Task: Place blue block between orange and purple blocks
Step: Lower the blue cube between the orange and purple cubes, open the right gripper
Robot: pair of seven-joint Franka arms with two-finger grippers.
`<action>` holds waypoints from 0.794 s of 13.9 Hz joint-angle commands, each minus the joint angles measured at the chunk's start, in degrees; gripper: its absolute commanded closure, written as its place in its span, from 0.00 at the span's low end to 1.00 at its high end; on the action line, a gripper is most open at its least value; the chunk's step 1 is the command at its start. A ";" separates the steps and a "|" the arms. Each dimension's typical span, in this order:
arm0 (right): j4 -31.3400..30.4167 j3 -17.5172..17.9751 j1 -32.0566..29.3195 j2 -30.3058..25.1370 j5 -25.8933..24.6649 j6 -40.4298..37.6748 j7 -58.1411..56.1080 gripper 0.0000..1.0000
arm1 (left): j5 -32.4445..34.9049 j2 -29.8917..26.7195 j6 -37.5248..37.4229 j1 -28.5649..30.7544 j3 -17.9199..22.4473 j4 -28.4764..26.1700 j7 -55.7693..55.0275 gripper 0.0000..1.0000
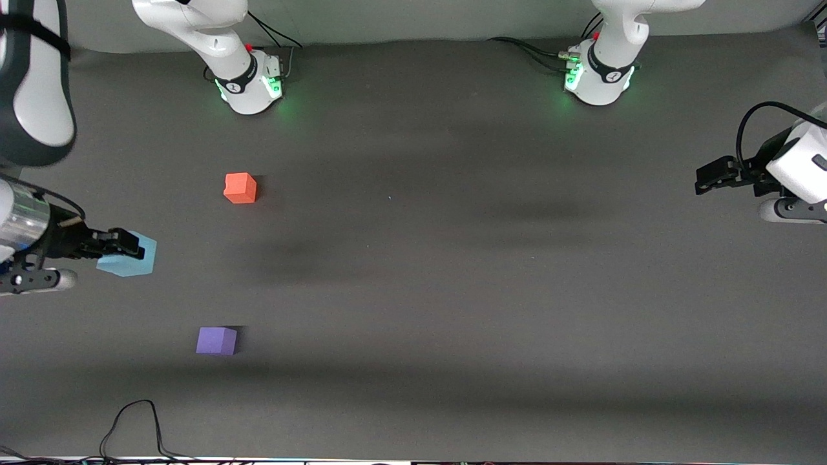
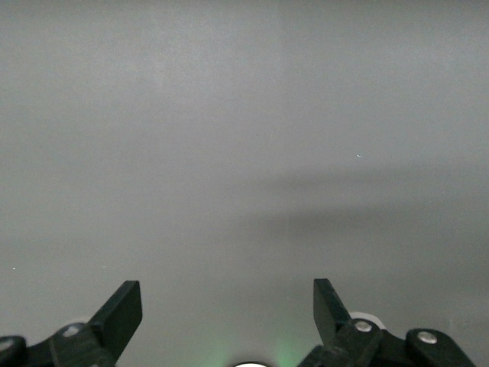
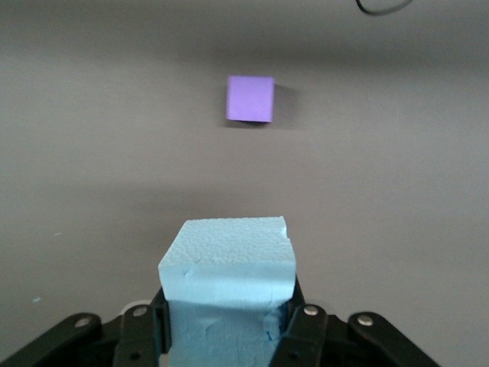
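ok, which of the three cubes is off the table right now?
The blue block: the right gripper is shut on it, above the table at the right arm's end. The orange block and purple block sit untouched on the table.

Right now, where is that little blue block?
The blue block is clamped in the right gripper, up over the right arm's end of the table, roughly level between the orange block and purple block.
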 commanded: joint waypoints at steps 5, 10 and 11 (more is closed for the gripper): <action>-21.17 0.10 2.19 2.35 5.67 20.11 -2.64 0.44 | 0.69 -0.74 0.11 0.02 -0.12 -0.45 0.03 0.00; -26.37 0.10 3.08 9.91 5.67 34.52 -3.00 0.44 | 0.69 -0.66 0.29 0.10 -0.12 -0.63 -0.06 0.00; -26.98 0.10 3.43 11.23 5.67 36.64 -2.91 0.44 | 0.69 -0.57 0.29 0.10 -0.12 -0.63 -0.06 0.00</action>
